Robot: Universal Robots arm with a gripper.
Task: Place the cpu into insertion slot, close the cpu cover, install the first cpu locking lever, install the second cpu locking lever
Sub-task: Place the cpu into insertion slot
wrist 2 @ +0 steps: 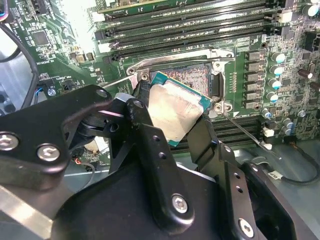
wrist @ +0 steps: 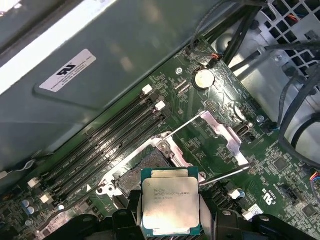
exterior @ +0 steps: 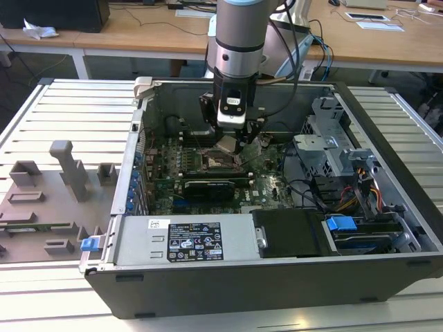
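Pincer [wrist 2: 172, 119] tight on the cpu [wrist: 170, 207] between its tips, just above the insertion slot [wrist: 144, 165].

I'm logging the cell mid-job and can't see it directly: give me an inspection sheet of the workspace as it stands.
Surface: slatted grey table carrying an open computer case.
Job's things: cpu held clear of the empty insertion slot, not seated; cpu cover raised open.
Clutter: grey fixture blocks on the exterior view's left.
Grippers: hand shut on the cpu's edges.
Cables: wire bundle inside the case, exterior view's right.
Surroundings: wooden desks behind.
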